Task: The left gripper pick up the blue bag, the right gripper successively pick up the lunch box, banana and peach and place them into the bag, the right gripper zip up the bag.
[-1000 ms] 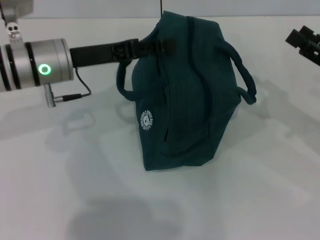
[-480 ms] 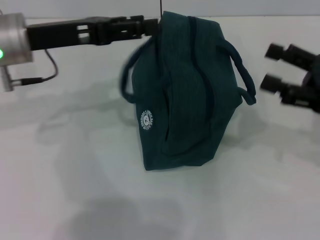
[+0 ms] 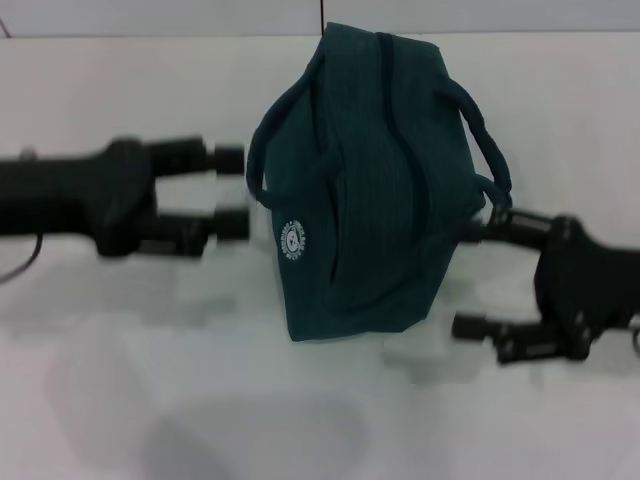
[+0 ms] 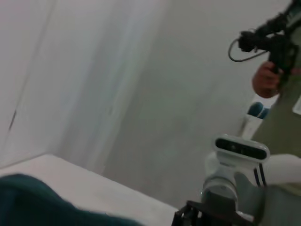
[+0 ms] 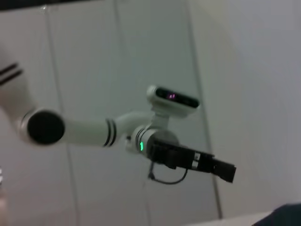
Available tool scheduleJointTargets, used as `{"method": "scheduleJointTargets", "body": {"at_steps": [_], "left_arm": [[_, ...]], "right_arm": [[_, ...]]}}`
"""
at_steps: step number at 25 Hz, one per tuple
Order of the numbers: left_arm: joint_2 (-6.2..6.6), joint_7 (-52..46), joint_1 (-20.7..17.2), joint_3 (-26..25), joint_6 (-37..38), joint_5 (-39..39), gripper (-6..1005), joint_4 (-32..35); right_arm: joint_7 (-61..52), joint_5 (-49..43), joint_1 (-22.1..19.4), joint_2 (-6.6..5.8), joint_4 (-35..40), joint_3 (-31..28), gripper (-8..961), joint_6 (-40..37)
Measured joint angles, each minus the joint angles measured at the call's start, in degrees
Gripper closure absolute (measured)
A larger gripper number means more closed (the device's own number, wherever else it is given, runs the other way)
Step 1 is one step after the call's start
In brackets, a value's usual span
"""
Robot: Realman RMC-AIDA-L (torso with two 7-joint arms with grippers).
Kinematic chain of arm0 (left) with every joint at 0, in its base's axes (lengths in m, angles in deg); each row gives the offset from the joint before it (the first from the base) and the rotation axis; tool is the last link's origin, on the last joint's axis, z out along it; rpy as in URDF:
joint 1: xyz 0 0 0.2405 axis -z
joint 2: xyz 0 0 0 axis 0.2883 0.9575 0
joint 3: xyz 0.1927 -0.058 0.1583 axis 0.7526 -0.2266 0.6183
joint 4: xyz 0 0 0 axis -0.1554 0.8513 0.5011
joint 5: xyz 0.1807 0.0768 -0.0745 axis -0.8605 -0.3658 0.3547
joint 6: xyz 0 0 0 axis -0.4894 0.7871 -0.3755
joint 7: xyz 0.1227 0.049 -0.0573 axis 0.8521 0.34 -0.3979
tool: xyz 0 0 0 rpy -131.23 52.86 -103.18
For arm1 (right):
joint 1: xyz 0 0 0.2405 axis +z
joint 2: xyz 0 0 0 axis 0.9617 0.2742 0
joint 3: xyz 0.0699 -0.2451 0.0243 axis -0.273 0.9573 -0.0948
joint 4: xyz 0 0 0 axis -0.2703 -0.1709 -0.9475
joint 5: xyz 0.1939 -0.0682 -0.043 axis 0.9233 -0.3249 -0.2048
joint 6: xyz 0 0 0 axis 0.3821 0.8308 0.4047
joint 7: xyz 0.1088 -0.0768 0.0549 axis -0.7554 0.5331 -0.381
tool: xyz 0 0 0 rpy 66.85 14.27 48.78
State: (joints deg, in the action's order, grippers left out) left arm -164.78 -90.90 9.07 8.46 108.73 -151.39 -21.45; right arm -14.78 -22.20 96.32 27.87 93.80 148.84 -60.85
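The blue bag (image 3: 370, 190) stands upright on the white table (image 3: 150, 380), with its handles loose and its round white logo facing me. My left gripper (image 3: 232, 190) is open and empty, just left of the bag's left handle and apart from it. My right gripper (image 3: 478, 277) is open and empty at the bag's right side, with its upper finger close to the right handle. An edge of the bag shows in the left wrist view (image 4: 28, 202) and in the right wrist view (image 5: 287, 214). The lunch box, banana and peach are out of view.
The left wrist view shows my right arm's wrist with its camera (image 4: 235, 155) and a person (image 4: 277, 80) in the background. The right wrist view shows my left arm and claw (image 5: 221, 169) before a white wall.
My left gripper has come away from the bag's top and moved out to its left side. My right gripper has moved in from the far right to the bag's right side.
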Motion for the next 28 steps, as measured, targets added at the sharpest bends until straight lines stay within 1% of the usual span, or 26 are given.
{"method": "scheduleJointTargets", "body": {"at_steps": [2, 3, 4, 7, 11, 15, 28], "left_arm": [[-0.06, 2.4, -1.5, 0.1, 1.0, -0.5, 115, -0.7], [-0.07, 3.9, -2.4, 0.2, 1.6, -1.2, 115, -1.5], [-0.07, 5.2, -2.9, 0.2, 2.3, -1.9, 115, -2.0], [-0.13, 8.7, -4.3, 0.5, 4.1, -3.1, 115, -3.2], [-0.43, 12.3, -5.8, 0.8, 4.5, -3.3, 115, -4.6], [-0.47, 13.3, -6.9, 0.8, 4.5, -3.4, 115, -4.9], [-0.59, 13.5, -6.5, 0.8, 4.6, -4.6, 115, -4.8]], "right_arm": [[1.4, -1.3, -0.2, 0.69, -0.5, 0.1, 65, 0.0], [1.4, -1.3, -0.2, 0.69, -0.5, 0.1, 65, 0.0], [3.9, -3.9, -0.6, 2.20, -1.2, 0.1, 65, 0.4], [4.6, -4.9, -0.7, 2.69, -1.7, 0.5, 65, 1.2], [4.9, -4.8, -0.4, 2.77, -3.6, 0.7, 65, 1.5], [5.1, -4.8, -0.3, 2.79, -3.8, 0.5, 65, 1.5], [5.1, -4.6, -0.3, 2.88, -4.1, 0.1, 65, 2.0]]}}
